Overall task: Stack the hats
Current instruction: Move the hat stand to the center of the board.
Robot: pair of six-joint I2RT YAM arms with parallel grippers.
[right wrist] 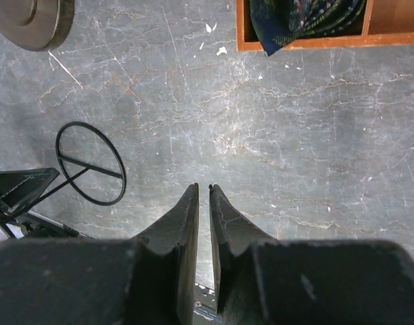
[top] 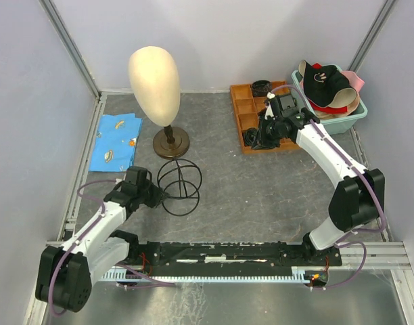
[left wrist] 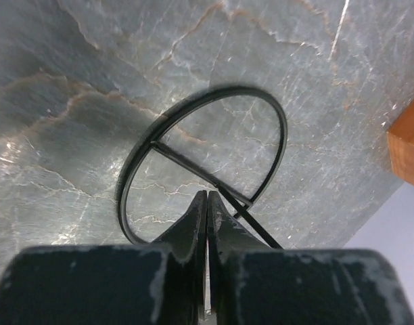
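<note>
— Where are the hats?
— Piled in the teal plastic tub, at the far right corner of the surface. The black cap lies on top, its soft crown and pale logo tipped toward the camera. A tan brim curves below it, and pink fabric shows behind.
— And the jaws?
— The left jaws are shut at the wire stand; I cannot tell whether they pinch it. The right jaws are a crack apart and empty.

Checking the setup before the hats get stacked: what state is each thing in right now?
Hats: piled in the teal tub, black cap on top.
Mannequin head: upright, bare.
Wire stand: standing, bare.
Blue cloth: lying flat.
Wooden tray: dark fabric in a compartment.
Left gripper: jaws shut at the wire stand.
Right gripper: jaws slightly apart, empty.
</note>
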